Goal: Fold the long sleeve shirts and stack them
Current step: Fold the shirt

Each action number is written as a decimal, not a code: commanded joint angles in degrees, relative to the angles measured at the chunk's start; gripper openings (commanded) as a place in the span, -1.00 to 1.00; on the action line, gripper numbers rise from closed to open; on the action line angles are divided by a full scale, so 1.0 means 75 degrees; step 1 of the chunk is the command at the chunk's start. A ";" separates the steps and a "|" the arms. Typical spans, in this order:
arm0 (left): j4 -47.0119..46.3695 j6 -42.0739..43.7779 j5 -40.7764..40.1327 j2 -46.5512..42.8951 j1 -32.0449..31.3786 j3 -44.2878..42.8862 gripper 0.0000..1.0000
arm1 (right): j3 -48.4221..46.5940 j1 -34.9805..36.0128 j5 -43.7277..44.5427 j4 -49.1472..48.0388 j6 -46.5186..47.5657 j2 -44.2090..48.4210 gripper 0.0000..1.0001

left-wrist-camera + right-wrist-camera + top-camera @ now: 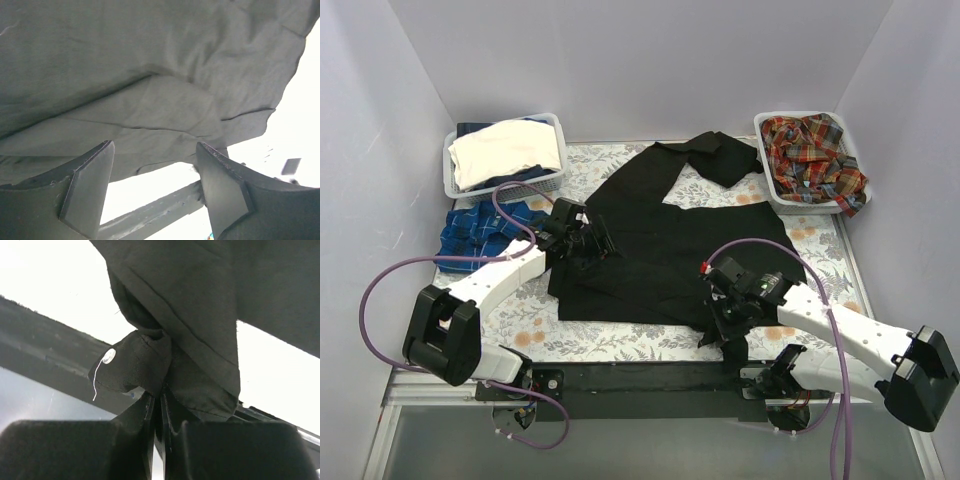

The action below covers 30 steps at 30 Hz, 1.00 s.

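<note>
folding the black shirt (660, 250): right gripper (161, 399) pinched tight on its near edge, left gripper (154, 150) gaping wide, and should probably grasp cloth next

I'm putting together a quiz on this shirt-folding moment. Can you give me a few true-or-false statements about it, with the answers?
1. The right gripper is shut on the black shirt. True.
2. The left gripper is clamped on the black shirt. False: it is open, and the cloth lies ahead of it, not pinched.
3. The red-orange plaid shirts lie in the right-hand basket. True.
4. The blue-and-white checked shirt lies in that same basket. False: it lies outside any basket, beside the left basket.
5. A pale button shows on the cloth bunched at the right gripper. True.
</note>
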<state>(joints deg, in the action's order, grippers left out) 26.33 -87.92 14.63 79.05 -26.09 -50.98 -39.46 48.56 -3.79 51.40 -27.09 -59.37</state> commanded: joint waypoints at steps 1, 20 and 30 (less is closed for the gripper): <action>-0.0170 -0.0125 -0.0018 -0.0040 -0.0107 -0.0491 0.33 | 0.0140 0.0532 -0.0092 0.0050 -0.0301 -0.0204 -0.74; 0.0169 0.0062 -0.1212 0.1988 -0.0776 -0.0210 0.31 | -0.0680 0.2432 0.3152 0.0997 -0.3030 0.1083 0.25; 0.0743 0.0203 -0.1670 0.1976 -0.0776 -0.0269 0.31 | -0.0002 0.1894 0.2768 0.1163 -0.3313 0.0429 0.26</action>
<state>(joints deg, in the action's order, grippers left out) 25.87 -88.49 8.67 94.06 -32.12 -53.41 -42.19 63.81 16.78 58.57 -48.84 -53.93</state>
